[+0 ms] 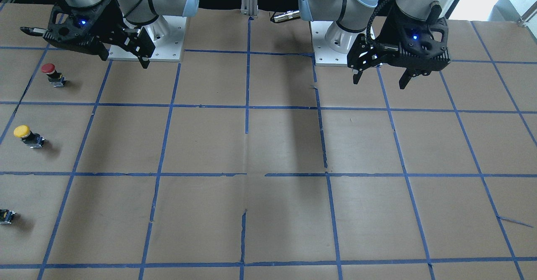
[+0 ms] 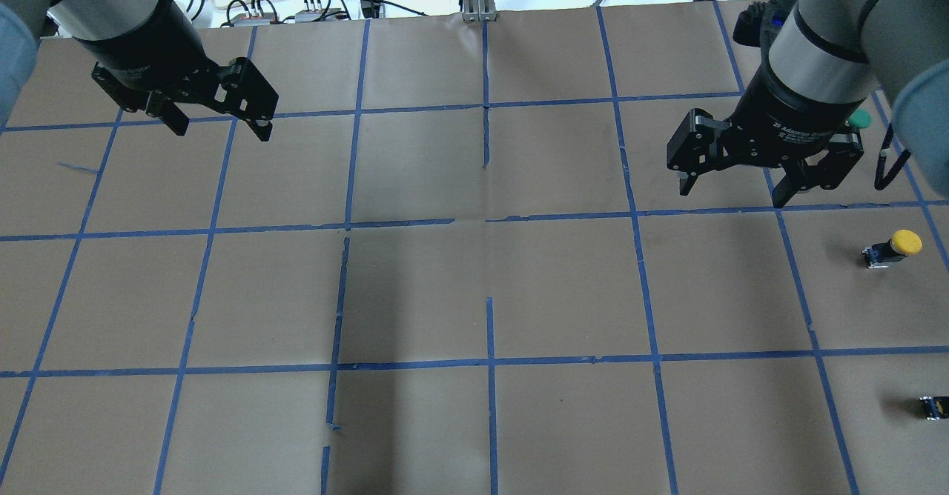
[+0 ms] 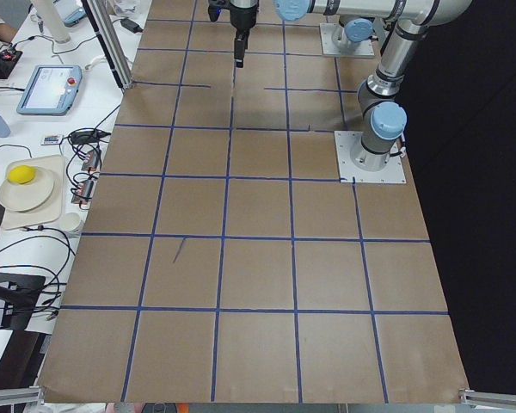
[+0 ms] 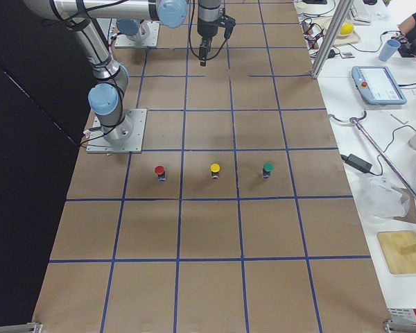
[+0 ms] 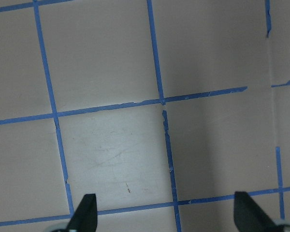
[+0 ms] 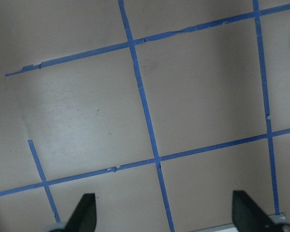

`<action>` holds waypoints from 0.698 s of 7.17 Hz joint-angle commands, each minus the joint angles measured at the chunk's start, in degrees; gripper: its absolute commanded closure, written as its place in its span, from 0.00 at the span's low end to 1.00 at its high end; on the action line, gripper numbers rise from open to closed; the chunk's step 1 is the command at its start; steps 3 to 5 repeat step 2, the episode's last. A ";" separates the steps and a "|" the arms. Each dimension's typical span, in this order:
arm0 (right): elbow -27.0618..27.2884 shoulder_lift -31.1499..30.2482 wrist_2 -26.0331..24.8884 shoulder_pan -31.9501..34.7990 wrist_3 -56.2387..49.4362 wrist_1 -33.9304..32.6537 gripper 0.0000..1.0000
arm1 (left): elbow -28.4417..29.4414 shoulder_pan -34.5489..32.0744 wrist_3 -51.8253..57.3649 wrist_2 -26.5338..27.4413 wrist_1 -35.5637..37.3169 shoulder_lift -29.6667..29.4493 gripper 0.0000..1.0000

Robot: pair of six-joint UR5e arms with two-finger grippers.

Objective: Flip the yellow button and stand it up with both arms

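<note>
The small yellow-domed push-button (image 2: pixel 895 246) with a boxy black-and-grey body is sitting on the brown papered table (image 2: pixel 489 295) near the right pincer (image 2: pixel 734 190); that and the left pincer (image 2: pixel 222 130) are both gaping wide, empty. It is looking light, rigid and slick-domed, so I am favouring the body for a hold; its tilt is unclear.

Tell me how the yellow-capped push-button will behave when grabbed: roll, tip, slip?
The yellow-capped push-button probably tips easily: its wide domed cap sits above a narrower boxy body. Laid over, it may roll on that round cap. The smooth dome looks slippery; the body seems surer.
</note>
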 commanded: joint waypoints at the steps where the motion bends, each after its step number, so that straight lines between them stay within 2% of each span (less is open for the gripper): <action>1: 0.00 0.06 -0.09 -0.06 -0.07 0.18 0.00 | -0.03 0.00 0.00 0.00 0.00 -0.02 0.00; 5: 0.09 0.14 -0.09 -0.06 -0.07 0.18 0.00 | -0.03 0.00 0.00 0.00 0.00 -0.02 0.00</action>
